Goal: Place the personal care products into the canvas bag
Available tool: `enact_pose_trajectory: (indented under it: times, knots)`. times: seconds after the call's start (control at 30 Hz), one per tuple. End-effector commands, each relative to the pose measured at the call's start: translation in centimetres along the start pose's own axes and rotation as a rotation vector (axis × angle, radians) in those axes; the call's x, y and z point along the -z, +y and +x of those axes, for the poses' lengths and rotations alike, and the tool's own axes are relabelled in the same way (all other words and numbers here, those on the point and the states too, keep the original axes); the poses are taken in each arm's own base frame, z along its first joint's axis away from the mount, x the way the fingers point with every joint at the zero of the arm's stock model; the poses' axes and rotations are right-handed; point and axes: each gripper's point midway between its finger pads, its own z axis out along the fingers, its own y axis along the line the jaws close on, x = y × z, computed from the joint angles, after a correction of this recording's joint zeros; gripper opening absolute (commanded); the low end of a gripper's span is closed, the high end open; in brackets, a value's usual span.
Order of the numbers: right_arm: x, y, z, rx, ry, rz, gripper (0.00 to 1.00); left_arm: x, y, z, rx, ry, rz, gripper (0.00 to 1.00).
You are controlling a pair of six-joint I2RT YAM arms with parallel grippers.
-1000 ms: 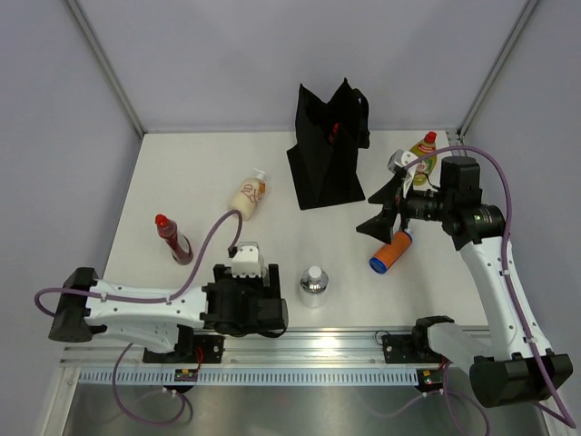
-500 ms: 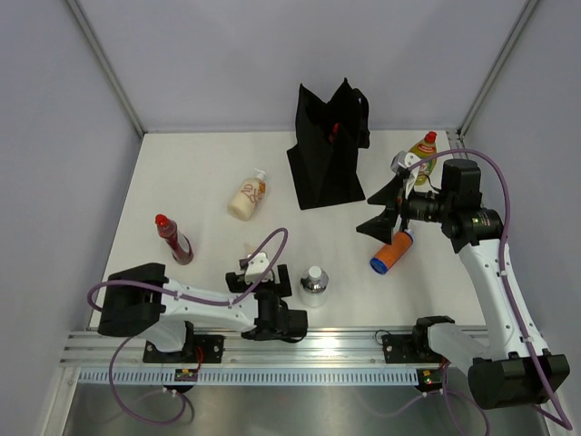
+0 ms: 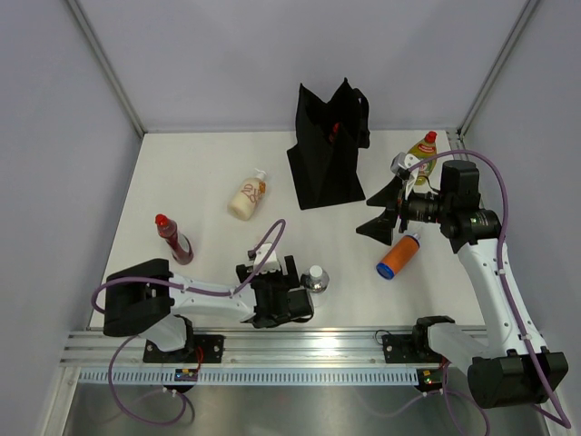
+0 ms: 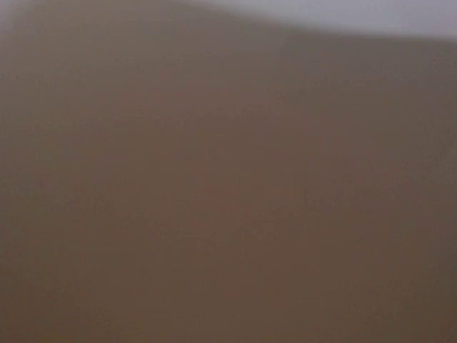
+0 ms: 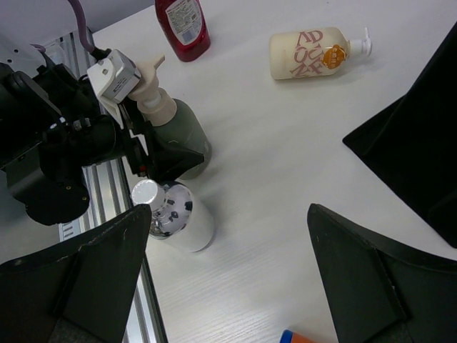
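Observation:
The black canvas bag (image 3: 329, 145) stands upright at the back centre. A cream pump bottle (image 3: 247, 195) lies to its left, and a red bottle (image 3: 172, 239) stands further left. My left gripper (image 3: 292, 291) is low at the front, open around a grey-green beige-capped bottle (image 5: 187, 134); its own wrist view is a brown blur. A clear white-capped bottle (image 3: 315, 279) stands just right of it. My right gripper (image 3: 374, 211) hovers open and empty, right of the bag. An orange blue-capped bottle (image 3: 399, 254) lies below it. A yellow-green red-capped bottle (image 3: 423, 150) lies behind it.
A metal rail (image 3: 318, 350) runs along the near edge with both arm bases on it. Pale walls close the table at the back and sides. A corner of the bag (image 5: 421, 150) fills the right side of the right wrist view.
My left arm has come down a little and slid right toward the clear bottle. The orange bottle has shifted slightly right. My right gripper has barely moved.

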Motion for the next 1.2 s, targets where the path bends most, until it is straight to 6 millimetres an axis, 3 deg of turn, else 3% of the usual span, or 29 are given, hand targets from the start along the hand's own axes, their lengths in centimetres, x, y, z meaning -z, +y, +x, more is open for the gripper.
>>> enact_pose_trajectory:
  times: [0.0,0.1,0.27,0.47,0.53,0.57,0.6,0.73,0.8,0.83,0.87,0.93,0.97,1.07,1.1,1.17]
  knots:
    - [0.0,0.2,-0.6,0.023,-0.026,-0.023,0.99,0.3,-1.4,1.4,0.058,0.076,0.043,0.97]
    - [0.1,0.2,-0.5,0.021,-0.025,-0.022,0.99,0.4,-1.2,1.3,0.059,0.082,0.048,0.91]
    - [0.0,0.3,-0.2,0.011,-0.021,-0.028,0.99,0.6,-0.9,-0.2,0.043,0.057,0.062,0.61]
    - [0.1,0.4,-0.1,0.006,-0.019,-0.032,0.99,1.2,-0.5,-4.7,-0.015,-0.041,0.102,0.38]
    - [0.1,0.4,-0.1,0.007,-0.021,-0.032,1.0,1.5,-1.1,-6.3,0.042,-0.049,0.17,0.32]
    - [0.0,0.4,0.0,0.005,-0.019,-0.034,0.99,1.6,-1.1,-6.8,-0.024,-0.056,0.205,0.28]
    - [0.0,0.4,0.1,0.004,-0.017,-0.034,1.0,1.8,-2.4,-8.0,0.054,-0.067,0.266,0.22]
    - [0.0,0.3,0.2,0.002,-0.016,-0.034,0.99,1.6,-2.6,-10.5,0.094,-0.059,0.415,0.08]
    - [0.0,0.3,0.2,0.001,-0.016,-0.035,1.0,1.7,-2.4,-13.0,0.086,-0.102,0.442,0.0]
    - [0.0,0.3,0.2,0.0,-0.015,-0.037,0.99,2.1,-3.2,-13.6,0.071,-0.096,0.497,0.0]
    - [0.0,0.3,0.3,-0.002,-0.015,-0.036,1.0,2.6,-3.6,-15.6,0.067,-0.126,0.527,0.0]
    - [0.0,0.2,0.3,-0.004,-0.014,-0.033,0.99,3.0,-4.4,-17.8,0.04,-0.144,0.581,0.0]
    - [0.0,0.2,0.3,-0.006,-0.013,-0.035,0.99,3.6,-5.2,-20.3,0.051,-0.169,0.603,0.0]
    - [0.0,0.0,0.3,-0.008,-0.014,-0.022,0.99,3.7,-6.5,-24.5,0.041,-0.206,0.653,0.0]
    - [0.1,-0.1,0.4,-0.01,-0.012,-0.015,1.0,3.5,-7.3,-27.9,0.069,-0.244,0.654,0.0]
    - [0.2,-0.3,0.4,-0.008,-0.013,-0.009,1.0,3.9,-8.9,-30.8,0.068,-0.274,0.712,0.0]
